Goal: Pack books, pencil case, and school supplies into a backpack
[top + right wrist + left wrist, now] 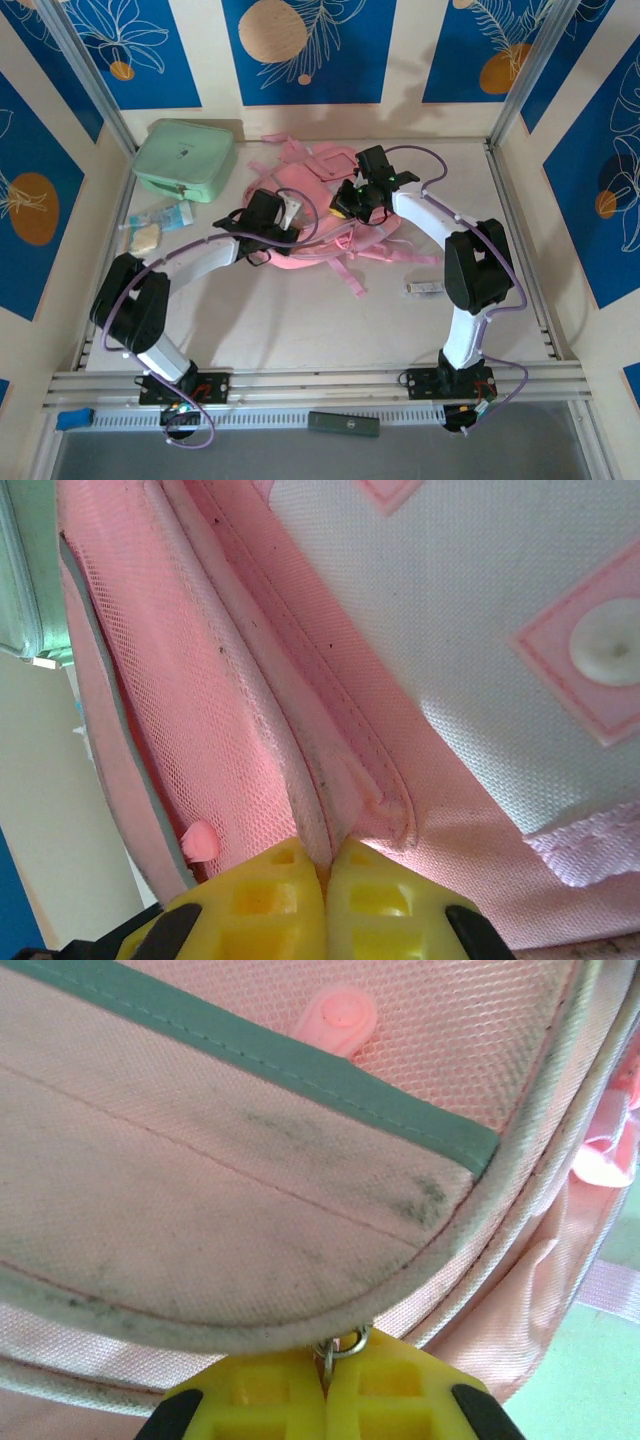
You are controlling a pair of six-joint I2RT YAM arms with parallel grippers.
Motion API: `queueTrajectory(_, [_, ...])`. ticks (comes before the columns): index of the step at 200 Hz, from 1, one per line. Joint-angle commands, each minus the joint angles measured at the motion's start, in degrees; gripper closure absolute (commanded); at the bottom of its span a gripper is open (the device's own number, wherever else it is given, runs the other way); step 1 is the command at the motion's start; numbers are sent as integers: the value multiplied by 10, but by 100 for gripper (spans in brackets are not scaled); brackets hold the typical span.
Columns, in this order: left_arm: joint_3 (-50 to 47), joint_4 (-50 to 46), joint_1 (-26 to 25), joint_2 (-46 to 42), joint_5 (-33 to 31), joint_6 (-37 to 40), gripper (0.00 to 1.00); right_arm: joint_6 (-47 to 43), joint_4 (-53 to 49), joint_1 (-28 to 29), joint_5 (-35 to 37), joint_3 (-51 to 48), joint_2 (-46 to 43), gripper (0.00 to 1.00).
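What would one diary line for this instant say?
left claw: shut on metal ring of backpack | right claw: shut on seam edge | backpack: pinched from both sides

Right gripper (328, 858), jaws tight on the pink backpack (230, 710)'s piped seam; mint-green case (15, 565) far left

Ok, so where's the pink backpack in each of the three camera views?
Top external: the backpack lies mid-table, right of the mint-green case.
Left wrist: the backpack shows a grey-trimmed pink panel directly above the shut left gripper.
Right wrist: the backpack shows seams and mesh, pinched by the right gripper.
Shared landmark: the mint-green case, at the right wrist view's top-left edge.
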Motion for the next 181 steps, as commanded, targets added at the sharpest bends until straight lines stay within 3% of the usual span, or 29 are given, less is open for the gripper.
queueTrajectory(1, [-8,-19,3,-31,-22,-6,100,-14,-7,0,-32,20,-6,100])
queueTrajectory(18, [-6,-38,4,-40,-28,-24,100,-8,-10,3,-42,18,-11,100])
queueTrajectory(41, [-9,-51,-3,-59,-18,-53,100,31,11,13,-61,-16,-29,75])
queueTrajectory(54, [-12,-52,-9,-66,-3,-68,100,67,39,24,-73,-48,-43,67])
queueTrajectory(86, [-17,-49,-21,-73,-8,-84,100,159,116,56,-75,-114,-74,55])
queueTrajectory(108, [-9,-61,-27,-71,-8,-87,100,203,142,69,-64,-118,-68,52])
queueTrajectory(137, [-9,-68,-33,-78,-15,-93,100,196,125,86,-28,-81,-35,58])
queueTrajectory(166, [-8,-89,-44,-86,-31,-112,100,123,74,97,9,-31,-9,86])
queueTrajectory(181, [2,-119,-54,-92,-49,-127,100,80,45,99,16,-13,-6,94])
